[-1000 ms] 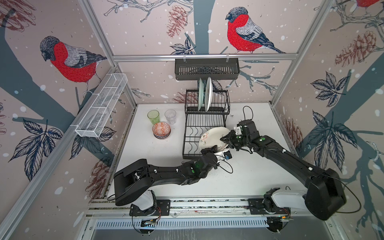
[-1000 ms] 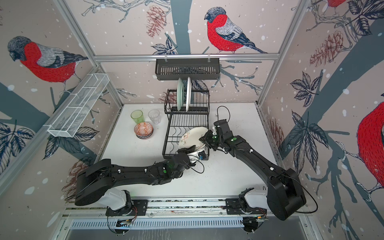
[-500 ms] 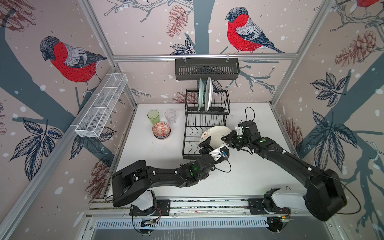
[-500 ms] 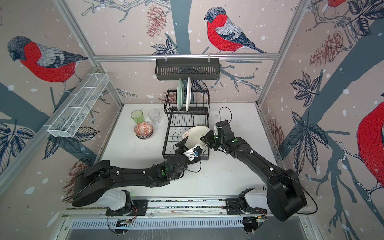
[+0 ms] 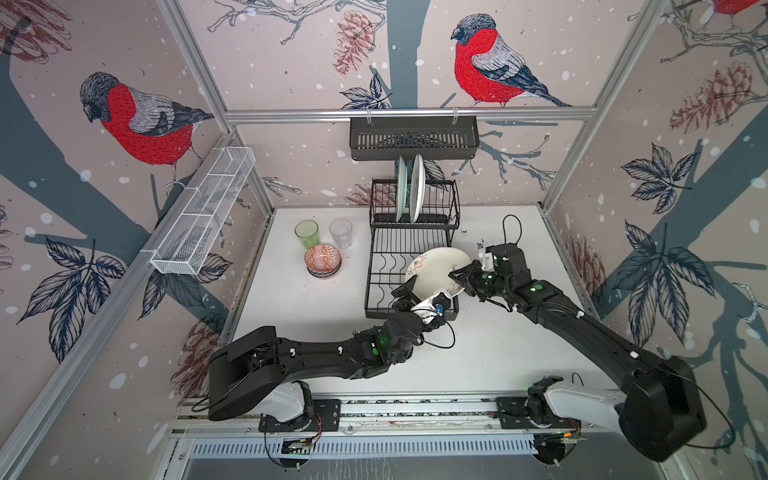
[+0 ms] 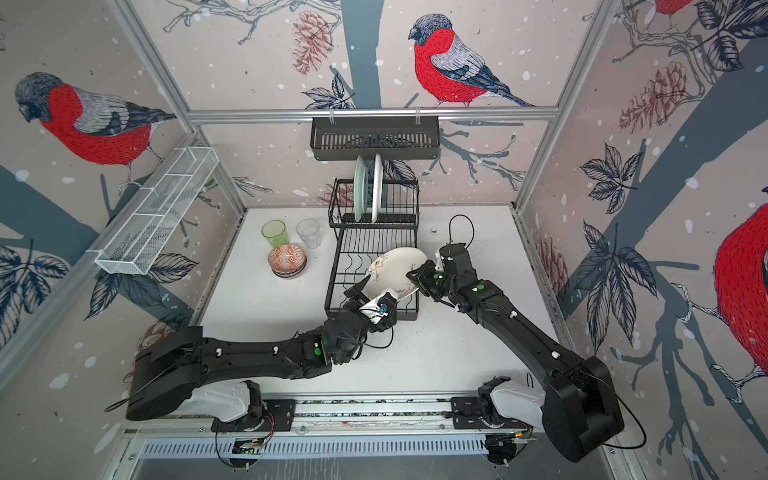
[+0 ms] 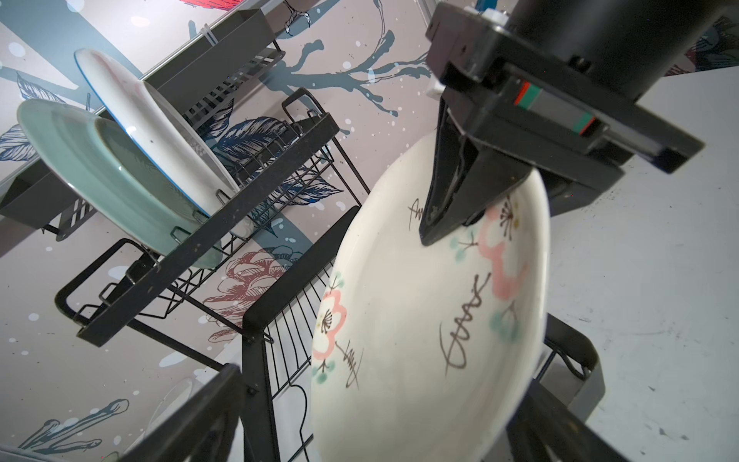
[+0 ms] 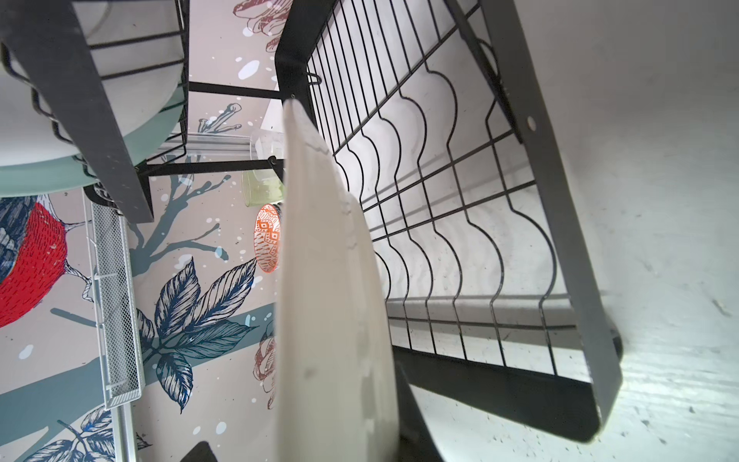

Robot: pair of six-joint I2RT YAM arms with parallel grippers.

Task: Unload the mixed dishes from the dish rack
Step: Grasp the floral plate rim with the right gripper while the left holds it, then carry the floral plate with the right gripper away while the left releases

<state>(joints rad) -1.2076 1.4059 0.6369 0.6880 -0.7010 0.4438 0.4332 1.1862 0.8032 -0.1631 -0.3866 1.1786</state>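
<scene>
A cream plate with pink flowers [image 5: 436, 270] [image 6: 397, 272] [image 7: 420, 340] [image 8: 332, 300] hangs tilted over the near right corner of the black wire dish rack [image 5: 411, 245] [image 6: 374, 249]. My right gripper [image 5: 457, 276] [image 6: 415, 276] [image 8: 320, 440] is shut on its right rim. My left gripper [image 5: 422, 296] [image 6: 374, 297] [image 7: 376, 432] is open, with one finger on each side of the plate's near edge. A mint plate [image 5: 401, 193] [image 7: 100, 160] and a white plate [image 5: 417, 189] [image 7: 152, 116] stand upright in the rack's raised holder.
On the table left of the rack stand a green tumbler [image 5: 307, 234], a clear tumbler [image 5: 340, 233] and stacked patterned bowls [image 5: 323, 259]. A black slotted basket [image 5: 413, 139] hangs on the back rail. A white mesh basket [image 5: 203, 218] hangs on the left wall.
My left gripper, shut at the plate's near edge a second ago, has opened wide. The right gripper has kept its hold, and the plate has barely moved.
</scene>
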